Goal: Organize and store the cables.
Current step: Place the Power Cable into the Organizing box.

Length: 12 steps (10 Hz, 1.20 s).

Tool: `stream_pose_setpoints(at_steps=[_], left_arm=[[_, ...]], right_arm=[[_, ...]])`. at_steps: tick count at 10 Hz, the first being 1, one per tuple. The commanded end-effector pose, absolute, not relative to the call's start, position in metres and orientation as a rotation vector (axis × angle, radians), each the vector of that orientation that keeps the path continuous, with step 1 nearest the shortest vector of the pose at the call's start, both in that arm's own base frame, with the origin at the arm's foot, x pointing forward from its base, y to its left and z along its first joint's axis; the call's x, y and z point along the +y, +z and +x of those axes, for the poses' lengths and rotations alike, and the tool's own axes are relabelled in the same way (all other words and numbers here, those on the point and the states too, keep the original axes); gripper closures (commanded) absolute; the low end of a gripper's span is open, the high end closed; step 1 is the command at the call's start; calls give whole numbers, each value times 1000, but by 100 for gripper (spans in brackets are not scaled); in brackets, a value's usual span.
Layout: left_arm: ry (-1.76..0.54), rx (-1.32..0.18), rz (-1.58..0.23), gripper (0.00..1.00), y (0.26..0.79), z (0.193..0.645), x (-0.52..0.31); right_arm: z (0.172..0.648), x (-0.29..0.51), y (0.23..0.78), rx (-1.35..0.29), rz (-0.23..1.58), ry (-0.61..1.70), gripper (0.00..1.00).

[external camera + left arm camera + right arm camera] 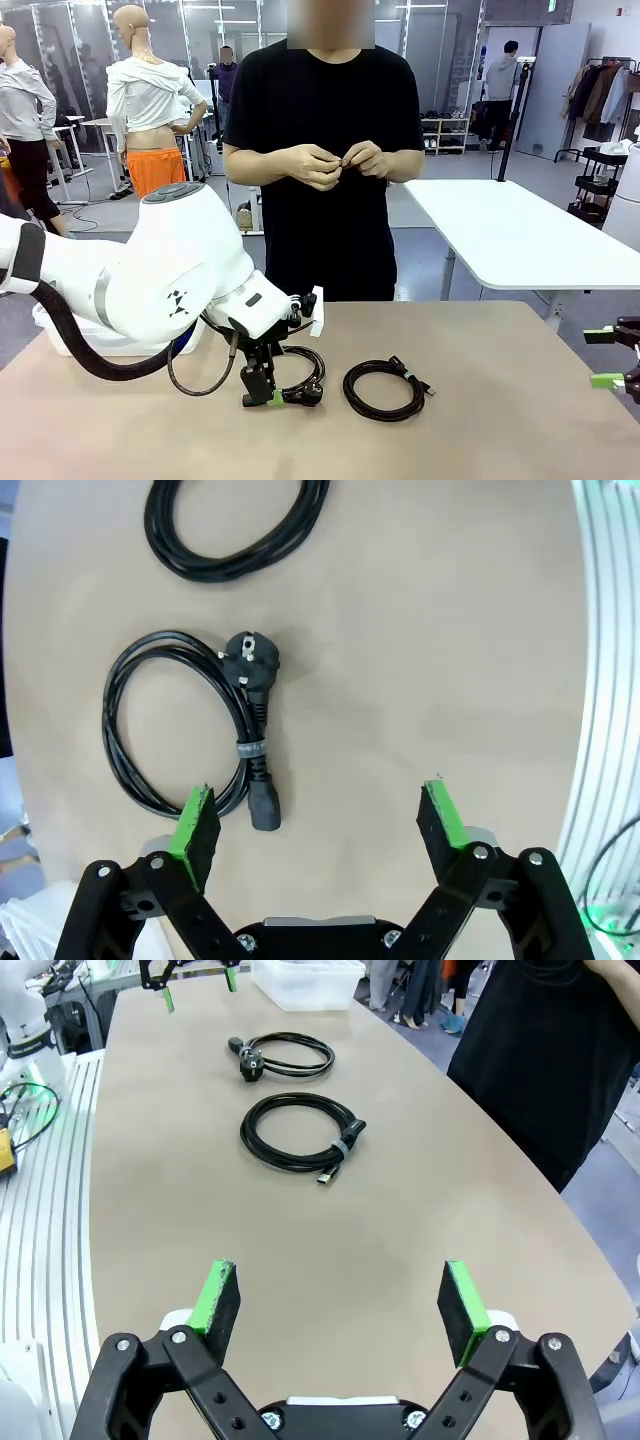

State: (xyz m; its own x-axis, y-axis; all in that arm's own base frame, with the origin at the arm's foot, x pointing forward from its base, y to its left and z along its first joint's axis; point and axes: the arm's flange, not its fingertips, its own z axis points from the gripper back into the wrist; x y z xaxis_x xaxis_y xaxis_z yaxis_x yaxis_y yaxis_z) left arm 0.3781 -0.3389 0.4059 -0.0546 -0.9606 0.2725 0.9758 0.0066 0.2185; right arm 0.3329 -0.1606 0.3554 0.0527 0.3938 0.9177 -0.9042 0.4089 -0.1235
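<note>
left wrist view looks straight down on the worktop [450, 660], where the left tool [320, 820] hangs with its jaws spread wide and nothing between them. the near cable [130, 740], a banded coil with a round mains plug [250, 660], lies just ahead of the open pads. its small end connector sits close by one pad, and we cannot tell whether they touch. the second cable [383, 390], also banded, lies beside it but apart.

we judge both coils light and limp. the loops will likely sag and swing once lifted, and the smooth jacket could slip from a loose pinch. the best hold looks to be at the band [250, 748], where the strands are bunched. we would avoid the plug, which is rigid and sits off to one side.

from the front, the left arm [150, 270] is bent low over the near cable, wrist pointing down. the right tool [340, 1305] is likewise wide open and empty, at the worktop's right edge, well apart from both coils. the person's hands [312, 165] are together at chest height, above the worktop.
</note>
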Motion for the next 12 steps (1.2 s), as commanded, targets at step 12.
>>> stream_pose_setpoints(at_steps=[12], left_arm=[[-1471,-140,205,0,355,435,-391]], right_arm=[[334,-159,363,-1119,570,1081,0]])
